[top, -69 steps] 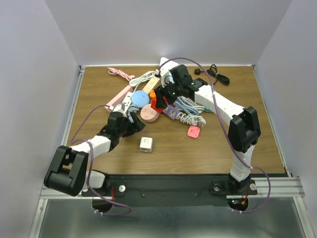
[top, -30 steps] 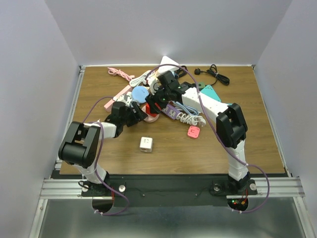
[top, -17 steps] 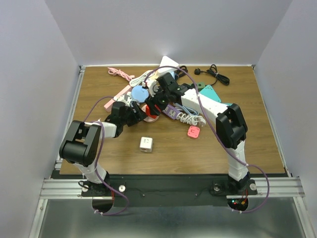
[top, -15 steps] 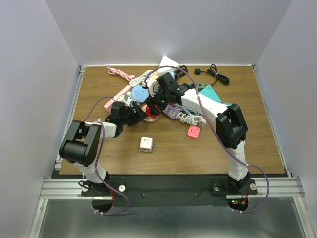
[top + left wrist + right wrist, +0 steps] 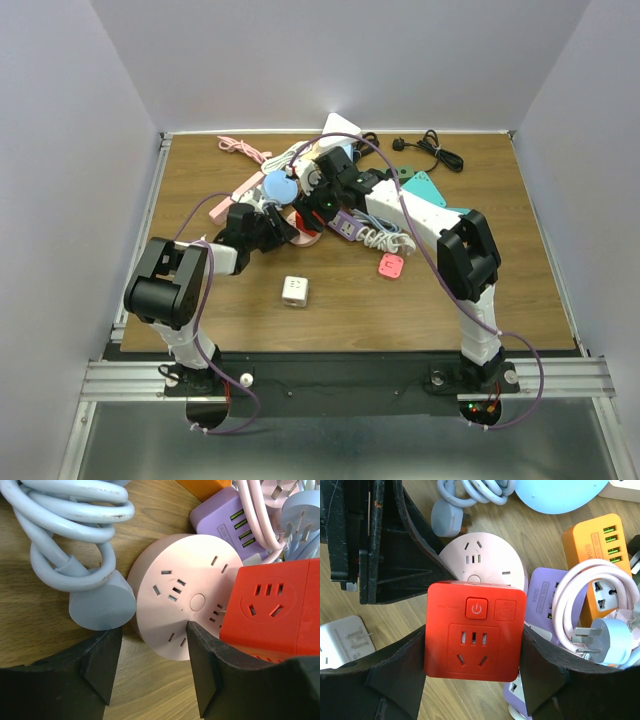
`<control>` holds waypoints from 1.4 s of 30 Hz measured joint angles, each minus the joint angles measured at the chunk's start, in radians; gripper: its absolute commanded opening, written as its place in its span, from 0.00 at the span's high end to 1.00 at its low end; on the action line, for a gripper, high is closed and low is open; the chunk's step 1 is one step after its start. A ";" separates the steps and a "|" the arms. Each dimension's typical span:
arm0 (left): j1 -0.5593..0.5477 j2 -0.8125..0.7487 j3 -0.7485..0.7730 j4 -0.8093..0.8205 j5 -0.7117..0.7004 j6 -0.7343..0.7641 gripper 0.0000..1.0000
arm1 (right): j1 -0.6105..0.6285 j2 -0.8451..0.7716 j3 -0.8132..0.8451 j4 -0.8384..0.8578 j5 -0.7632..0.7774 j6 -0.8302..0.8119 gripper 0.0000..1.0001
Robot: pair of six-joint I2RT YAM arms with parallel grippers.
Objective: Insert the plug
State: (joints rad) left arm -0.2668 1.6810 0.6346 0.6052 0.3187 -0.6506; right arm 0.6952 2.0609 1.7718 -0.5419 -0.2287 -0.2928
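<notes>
Top view, left gripper (image 5: 276, 228): parked left of centre in the heap of sockets. Way too small here to tell how far apart the jaws are.
Top view, right gripper (image 5: 312, 207): just to the right of the left one, over the red cube adapter (image 5: 303, 214). The arm hides the grip.
Top view, only seen here: the whole table (image 5: 200, 300), a black cable (image 5: 435, 152) at the upper right and a small pink adapter (image 5: 390, 265) right of centre.
Left wrist, left gripper (image 5: 152, 662): fingers (image 5: 102, 662) spread wide along the bottom edge, gripping nothing. The right-hand tip sits at the near rim of the pink round socket (image 5: 192, 592).
Left wrist, neighbours: a grey-blue plug (image 5: 102, 605) sits just above the left finger, right against the socket's left rim. The red cube adapter (image 5: 272, 605) covers the socket's right side, can't tell if they touch.
Left wrist, only seen here: the side face of the cube, with its own set of holes.
Right wrist, right gripper (image 5: 475, 645): clamped on the red cube adapter (image 5: 475, 630), one finger on each side, dead centre of the frame.
Right wrist, target: the pink round socket (image 5: 485, 560) peeks out just above the cube, with the left gripper (image 5: 385, 545) at the upper left.
Right wrist, only seen here: the cube's power button, plus the orange charger (image 5: 597, 555) at the upper right.
</notes>
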 measured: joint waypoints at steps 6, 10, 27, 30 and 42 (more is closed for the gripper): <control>0.000 0.007 0.008 -0.001 0.008 0.000 0.36 | 0.000 0.000 0.000 -0.001 0.005 0.000 1.00; 0.000 0.007 0.008 -0.002 0.008 0.004 0.36 | 0.000 0.000 -0.006 0.001 0.005 -0.001 1.00; 0.000 0.042 0.062 -0.039 0.041 0.024 0.36 | 0.021 -0.026 -0.069 0.040 0.066 -0.051 1.00; 0.000 0.048 0.074 -0.050 0.045 0.029 0.36 | 0.028 -0.026 -0.069 0.040 0.088 -0.061 1.00; 0.009 0.058 0.095 -0.075 0.070 0.048 0.36 | 0.056 -0.026 -0.079 0.052 0.155 -0.090 1.00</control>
State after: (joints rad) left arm -0.2577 1.7390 0.7300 0.5301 0.3885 -0.6025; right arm 0.7513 2.0354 1.6928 -0.4896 -0.0734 -0.3828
